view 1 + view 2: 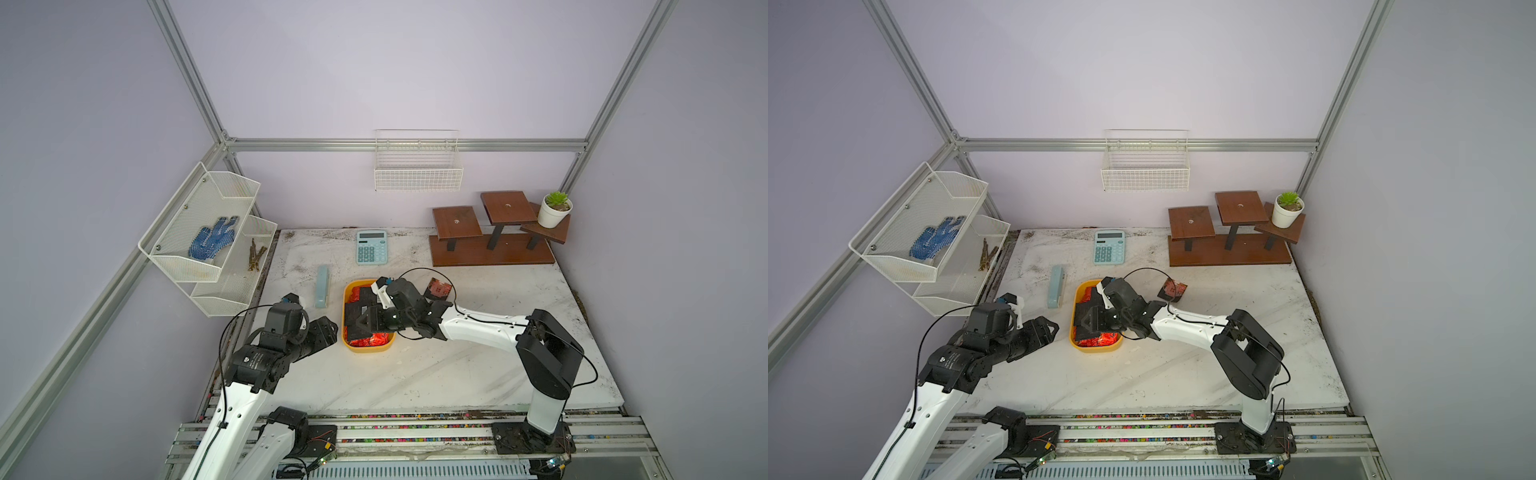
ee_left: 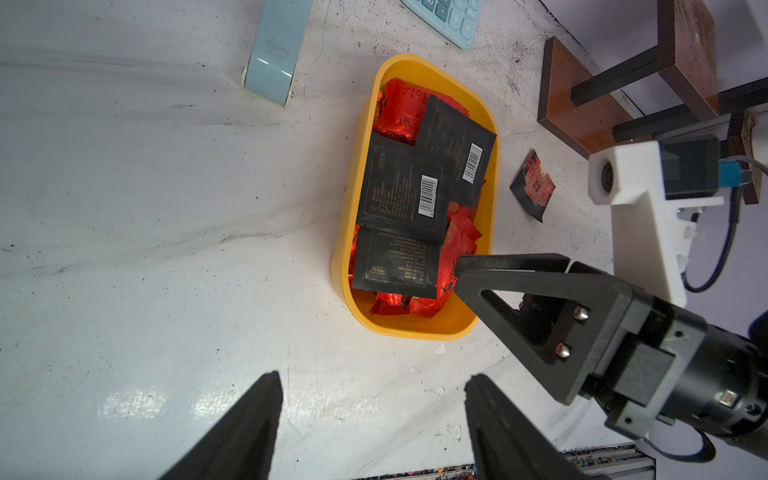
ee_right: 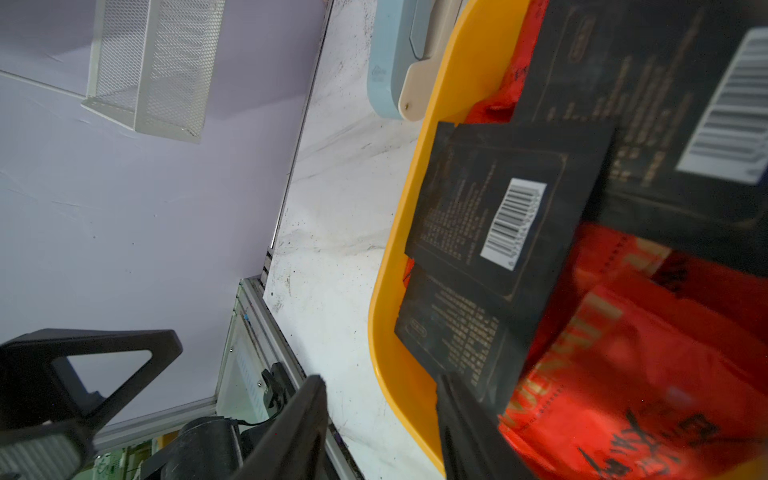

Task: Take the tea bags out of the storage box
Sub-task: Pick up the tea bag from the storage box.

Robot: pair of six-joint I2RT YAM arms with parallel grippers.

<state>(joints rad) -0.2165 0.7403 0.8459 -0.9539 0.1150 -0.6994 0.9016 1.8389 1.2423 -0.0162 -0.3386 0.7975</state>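
Now — right claw spread across storage box rim | left claw spread over table beside it

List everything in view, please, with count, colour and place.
table: one, white, centre
storage box: one, yellow, mid-table
tea bags: many, red and black, in the box
loose tea bag: one, reddish-brown, beside the box
calculator: one, light blue, table's back
stapler: one, light blue, beside box
wire basket: one, white, back wall
mesh shelf: one, white, side wall
glove: one, blue, in shelf
twigs: few, brown, in shelf
wooden stand: one, brown, back corner
potted plant: one, green, on stand
left fingers: two, black, apart over table
right fingers: two, black, apart at box rim
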